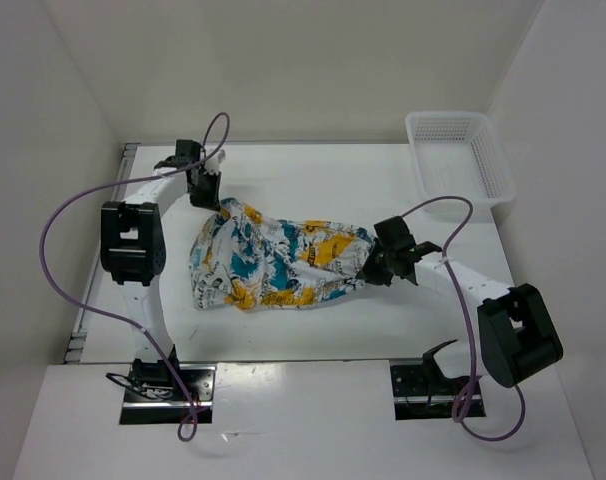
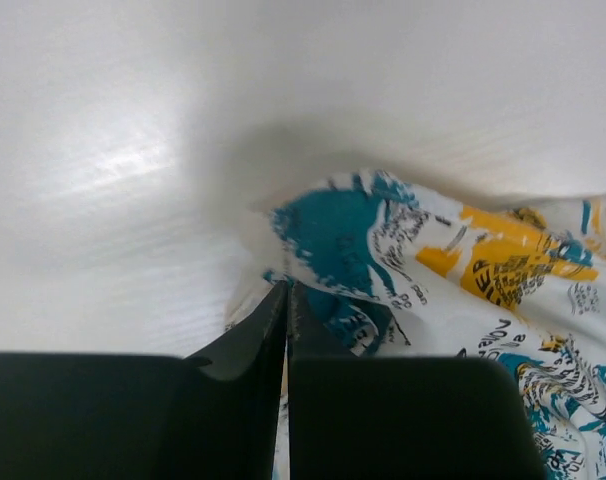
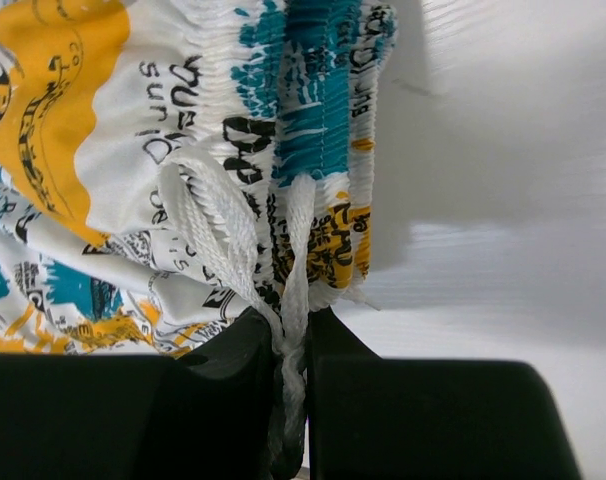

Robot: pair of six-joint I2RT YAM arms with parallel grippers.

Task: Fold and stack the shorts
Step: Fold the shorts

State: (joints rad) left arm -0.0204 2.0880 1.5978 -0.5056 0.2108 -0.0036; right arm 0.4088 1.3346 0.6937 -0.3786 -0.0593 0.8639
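The shorts (image 1: 278,265) lie crumpled in the middle of the surface (image 1: 313,180), stretched between both arms. The left fingers (image 2: 248,350) are pressed together at a teal-printed corner, seemingly nipping its edge, though the cloth between them barely shows. The right fingers (image 3: 233,355) pinch the white drawstring (image 3: 215,212) below the gathered waistband. A white mesh basket (image 1: 461,150) sits well apart at the far right corner

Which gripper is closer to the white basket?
Right. The right gripper is near the basket, holding the waistband end of the shorts; the left gripper holds the far end, across the table.
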